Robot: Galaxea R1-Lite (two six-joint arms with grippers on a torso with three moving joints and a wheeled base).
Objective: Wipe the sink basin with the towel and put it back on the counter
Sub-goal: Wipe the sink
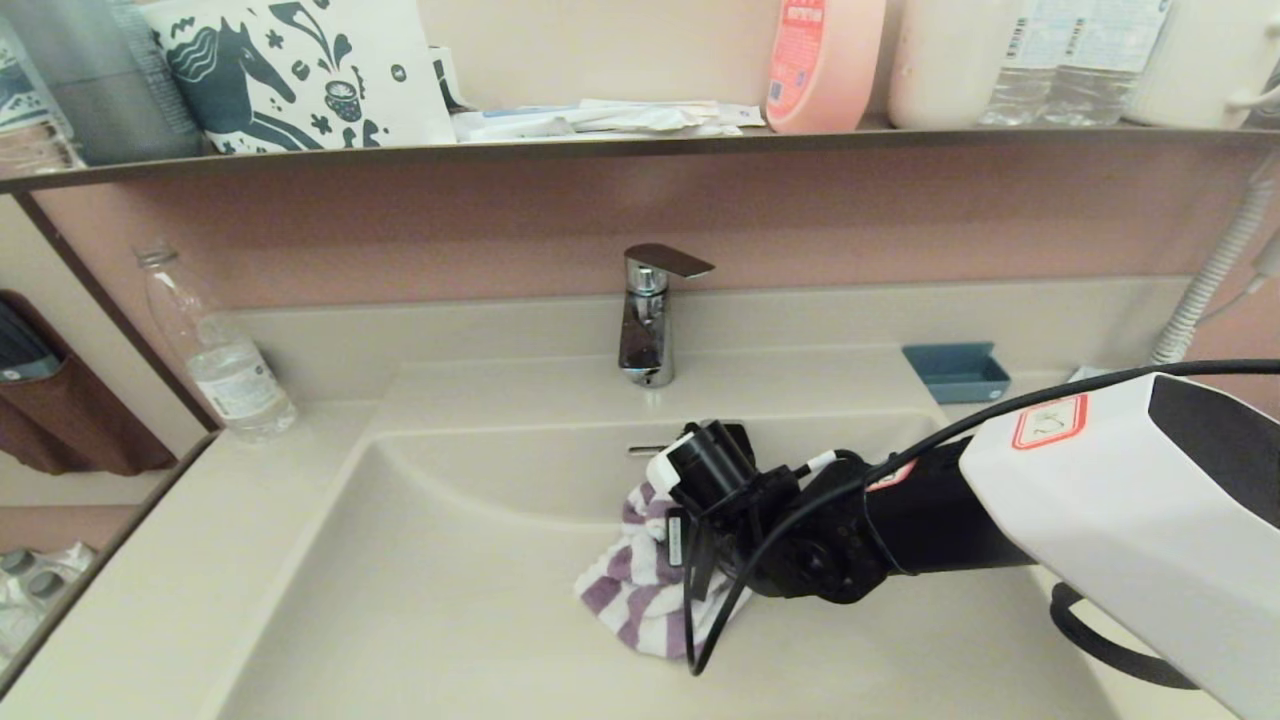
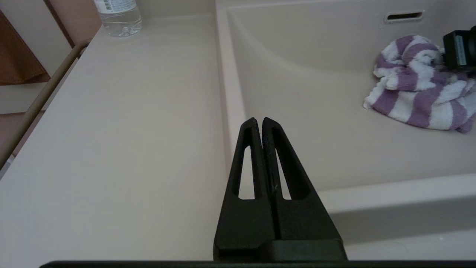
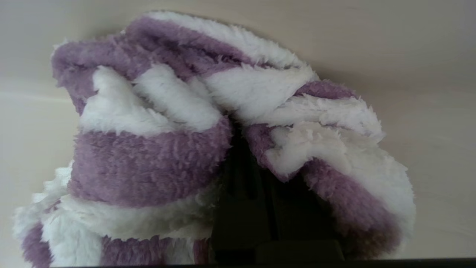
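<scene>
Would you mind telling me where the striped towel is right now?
In the head view the towel lies bunched inside the sink basin, right of centre, in front of the faucet and below the overflow slot, with the right claw shut on it.

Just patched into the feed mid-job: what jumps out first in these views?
The purple-and-white towel bunched on the floor of the sink basin, with the right gripper buried in its folds and clamped on it. The left gripper sits shut above the counter at the basin's left rim.
</scene>
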